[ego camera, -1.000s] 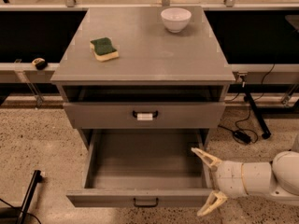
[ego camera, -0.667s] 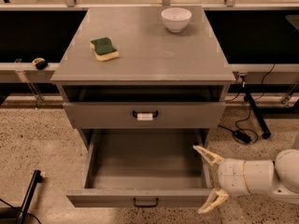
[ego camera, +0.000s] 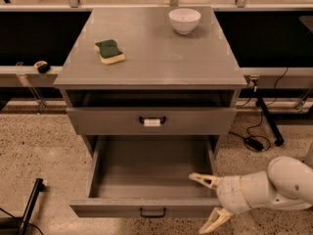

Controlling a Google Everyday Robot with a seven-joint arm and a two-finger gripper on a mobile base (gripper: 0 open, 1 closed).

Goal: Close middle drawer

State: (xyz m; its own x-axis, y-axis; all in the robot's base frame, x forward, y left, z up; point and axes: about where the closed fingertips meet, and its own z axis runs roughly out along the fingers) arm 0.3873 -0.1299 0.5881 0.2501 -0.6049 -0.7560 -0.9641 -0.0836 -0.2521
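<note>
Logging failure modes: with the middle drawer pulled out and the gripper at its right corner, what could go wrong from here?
The open gripper straddles the right front corner of the middle drawer, far from its handle; an off-centre push may skew and jam it. One finger lies inside and could be caught under the upper drawer.

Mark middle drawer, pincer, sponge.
middle drawer (ego camera: 107, 208), camera view, front panel.
pincer (ego camera: 198, 203), camera view, gap between open fingers, at drawer's right front corner.
sponge (ego camera: 109, 48), camera view, green top.

No text is legible, even on the white tag (ego camera: 152, 123). The tool (ego camera: 195, 204), fingers spread, straddles the middle drawer (ego camera: 122, 208) front.
</note>
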